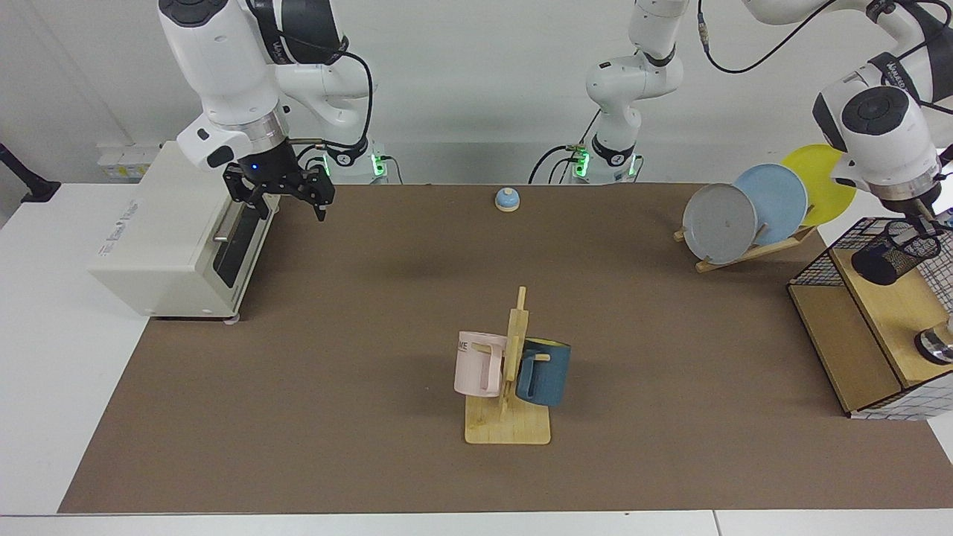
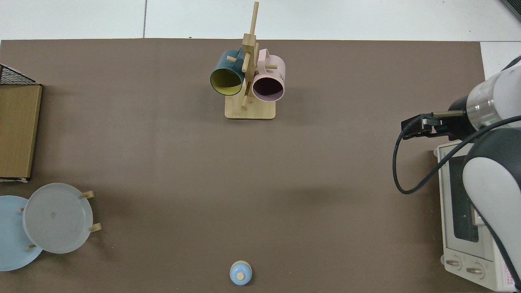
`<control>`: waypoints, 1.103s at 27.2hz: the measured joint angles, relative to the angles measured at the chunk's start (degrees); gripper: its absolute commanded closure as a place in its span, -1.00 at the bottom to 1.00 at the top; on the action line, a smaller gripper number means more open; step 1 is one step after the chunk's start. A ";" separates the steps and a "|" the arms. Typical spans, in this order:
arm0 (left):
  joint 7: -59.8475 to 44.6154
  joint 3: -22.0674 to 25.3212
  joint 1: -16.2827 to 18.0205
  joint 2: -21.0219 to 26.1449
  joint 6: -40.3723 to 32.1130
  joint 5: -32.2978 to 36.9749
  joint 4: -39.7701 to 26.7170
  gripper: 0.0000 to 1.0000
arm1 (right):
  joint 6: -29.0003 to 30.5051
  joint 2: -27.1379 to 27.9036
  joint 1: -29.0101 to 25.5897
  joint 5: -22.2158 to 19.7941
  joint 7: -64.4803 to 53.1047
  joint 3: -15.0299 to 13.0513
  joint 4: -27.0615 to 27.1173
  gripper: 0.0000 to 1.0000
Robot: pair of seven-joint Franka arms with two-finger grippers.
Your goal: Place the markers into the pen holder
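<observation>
While my left gripper [image 1: 925, 216] hovers at frame right over holder [image 1: 893, 253], grasp unreadable | marker unseen | risk: snagging rim tips holder | right gripper [image 1: 287, 195] waits, spread.

Bench [image 1: 335, 335] under brown mat. Centre: wooden mug rack [image 1: 512, 372], pink mug [image 1: 478, 363] and blue mug [image 1: 544, 371] hung either side. Grey plate [image 1: 719, 222], blue plate [image 1: 774, 196], yellow plate [image 1: 817, 179] leaning in a plate rack. White oven [image 1: 171, 234]; small blue bell [image 1: 507, 199]; wire-and-wood shelf [image 1: 856, 327]
</observation>
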 measured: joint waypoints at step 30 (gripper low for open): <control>-0.58 0.04 1.23 0.76 1.20 -0.85 -1.38 -0.34 | 0.00 0.00 0.00 0.00 0.00 0.00 0.00 -1.00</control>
